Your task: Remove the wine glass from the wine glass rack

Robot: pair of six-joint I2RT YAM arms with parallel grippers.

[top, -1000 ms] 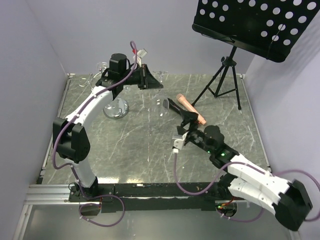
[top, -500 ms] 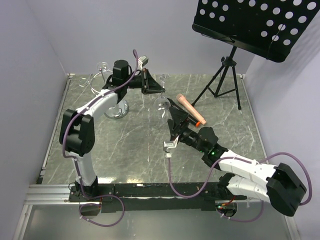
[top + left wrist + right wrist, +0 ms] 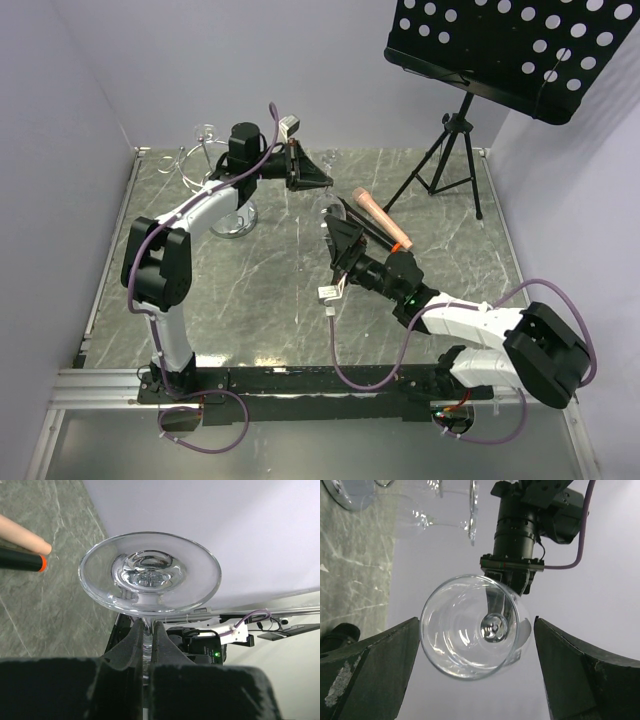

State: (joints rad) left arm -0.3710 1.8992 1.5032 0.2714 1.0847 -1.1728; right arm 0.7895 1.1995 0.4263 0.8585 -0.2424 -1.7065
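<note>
The chrome wine glass rack point(image 3: 231, 214) stands at the back left with other glasses hanging from its looping arms point(image 3: 420, 510). My left gripper point(image 3: 316, 178) is shut on the stem of a clear wine glass point(image 3: 150, 575), to the right of the rack and apart from it. The glass's round foot sits just past the fingertips point(image 3: 131, 632). My right gripper point(image 3: 338, 224) is open and points level at the glass. In the right wrist view the bowl's mouth point(image 3: 470, 635) lies between the spread fingers point(image 3: 380, 655) without touching them.
A pink stick and a black one with an orange band point(image 3: 380, 220) lie on the marble table point(image 3: 260, 290) beside the right gripper; they also show in the left wrist view point(image 3: 20, 547). A black tripod music stand point(image 3: 450, 160) stands at the back right. Walls close off three sides.
My left gripper still holds the glass to the right of the rack. My right arm has swung left and brought its open gripper up around the bowl.
</note>
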